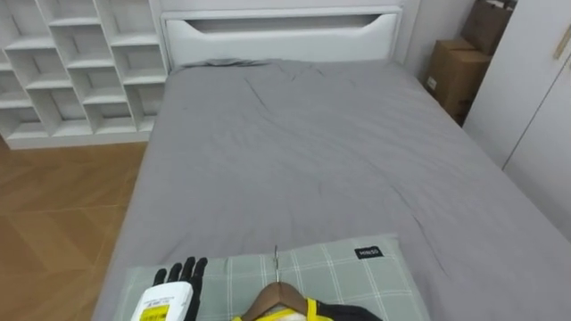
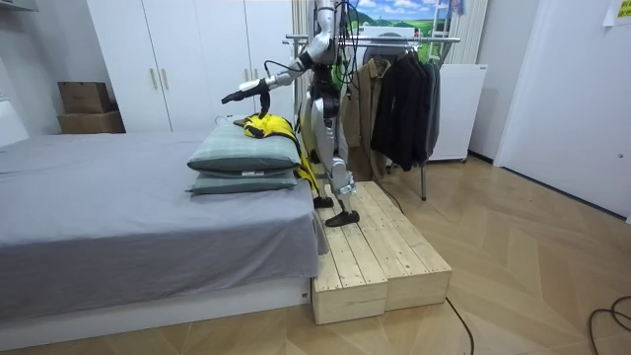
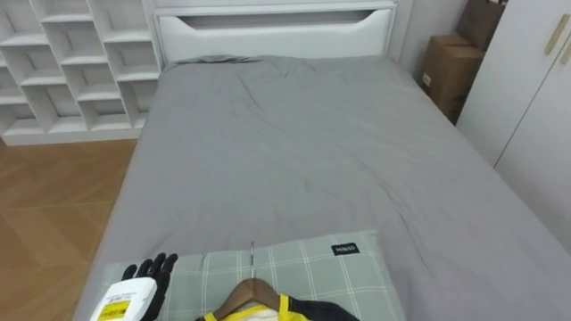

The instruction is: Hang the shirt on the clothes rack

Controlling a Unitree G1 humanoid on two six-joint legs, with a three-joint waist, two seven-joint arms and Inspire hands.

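**A:** Start with the left robot hand [image 1: 181, 272], low in the left of the eye view. Its dark fingers are straight and spread, holding nothing. In the room view it is held out above the pillows, and I judge it is not touching them.

**B:** And the clothing?

**A:** Just to the picture's right of that hand, at the bottom edge. A yellow-and-black garment [image 1: 314, 311] is already on a wooden hanger [image 1: 278, 297]. Both lie on the top green checked pillow [image 1: 375, 272] at the foot of the grey bed [image 1: 303, 152]. The thin metal hook [image 1: 276, 261] points up the frame toward the headboard.

**B:** What worries you?

**A:** The hook is slim and sits on a soft pillow. Splayed fingers could press it into the padding or nudge the hanger aside instead of closing round it. If the hanger is lifted by one end it would tip, and the garment could slide off.

**B:** Anything after that?

**A:** The clothes rail [image 2: 394, 39] is behind the robot, at the upper right of the room view, and dark coats [image 2: 409, 99] already crowd it. The robot stands on a raised wooden platform [image 2: 380, 247], so turning there with a swinging load looks awkward.

**B:** How does the garment look?

**A:** Bright yellow with black panels, heaped and crumpled. Part of it seems to trail over the pillow's edge toward the end of the bed. It looks light and slippery.
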